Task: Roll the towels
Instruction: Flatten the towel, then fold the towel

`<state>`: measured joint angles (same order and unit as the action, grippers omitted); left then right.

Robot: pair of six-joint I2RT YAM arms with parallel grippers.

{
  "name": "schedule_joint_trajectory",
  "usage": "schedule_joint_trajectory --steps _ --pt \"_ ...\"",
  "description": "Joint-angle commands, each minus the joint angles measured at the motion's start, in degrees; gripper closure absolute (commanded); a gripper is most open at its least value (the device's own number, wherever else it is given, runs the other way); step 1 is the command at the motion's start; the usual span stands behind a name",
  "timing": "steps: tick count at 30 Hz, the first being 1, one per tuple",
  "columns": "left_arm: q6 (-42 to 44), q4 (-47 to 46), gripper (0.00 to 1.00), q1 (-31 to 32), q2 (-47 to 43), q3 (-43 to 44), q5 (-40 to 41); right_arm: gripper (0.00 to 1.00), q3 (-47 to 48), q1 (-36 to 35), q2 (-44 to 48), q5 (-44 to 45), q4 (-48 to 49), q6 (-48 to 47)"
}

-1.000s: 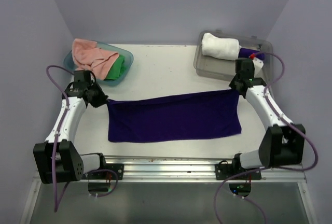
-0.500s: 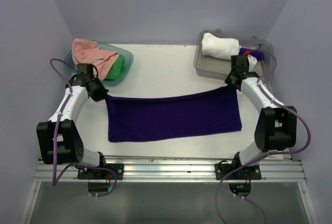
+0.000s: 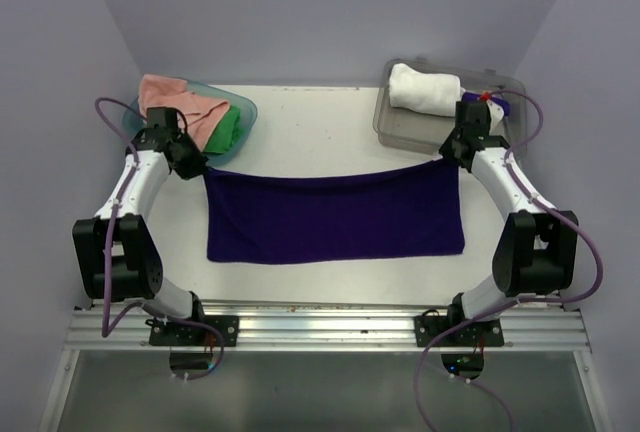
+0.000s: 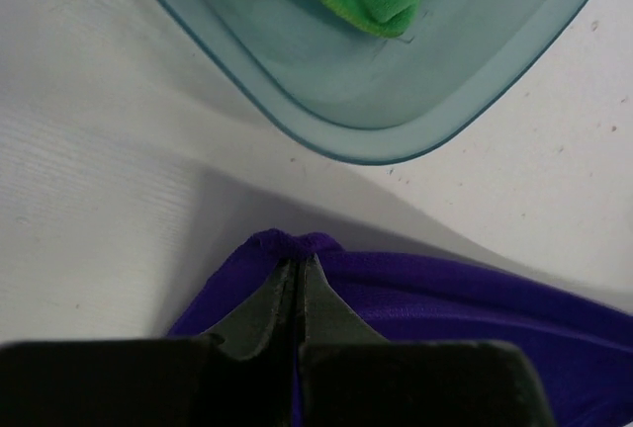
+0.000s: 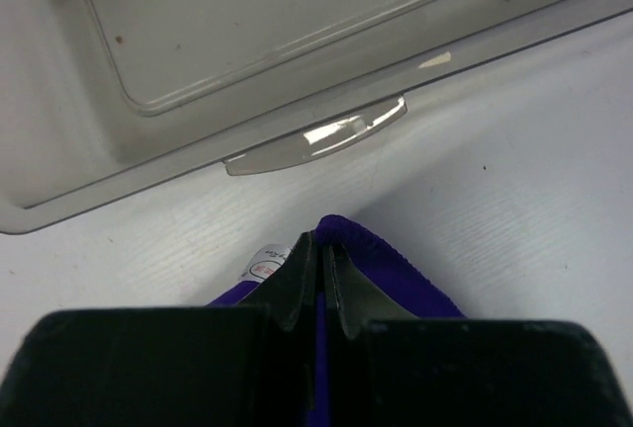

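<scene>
Both extended forward: left end effector [image 3: 200, 170], right end effector [image 3: 452, 157] pinching towel [image 3: 335, 217]

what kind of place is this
Likely a lab robot test booth, not a home: plain lilac walls box in a white table, and a metal rail at its near edge carries the left arm and right arm.

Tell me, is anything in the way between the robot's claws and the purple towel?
No, nothing is in the way. The left gripper and the right gripper are each shut on a far corner of the dark purple towel, pinching the cloth directly.
</scene>
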<state>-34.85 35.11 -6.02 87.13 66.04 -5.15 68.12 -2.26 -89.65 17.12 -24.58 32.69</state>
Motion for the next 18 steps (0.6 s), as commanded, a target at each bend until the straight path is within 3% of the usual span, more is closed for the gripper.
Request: schedule_joint_trajectory --steps 1,7,13,18 --pt "0.2 -3.0 1.00 -0.9 2.4 3.7 -2.1 1.00 3.5 1.0 0.2 -3.8 1.6 -0.4" --pt "0.8 -1.8 1.00 -1.0 2.6 3.3 -2.2 1.00 2.1 1.3 1.4 -3.2 0.8 0.5" --pt "4.6 1.0 1.00 -1.0 -7.1 -2.7 -2.4 1.00 -5.6 5.4 7.5 -12.5 -0.5 4.0" --pt "4.8 2.9 1.00 -1.0 -13.4 -11.6 -4.6 1.00 -14.4 6.0 13.5 -8.3 -2.7 3.4"
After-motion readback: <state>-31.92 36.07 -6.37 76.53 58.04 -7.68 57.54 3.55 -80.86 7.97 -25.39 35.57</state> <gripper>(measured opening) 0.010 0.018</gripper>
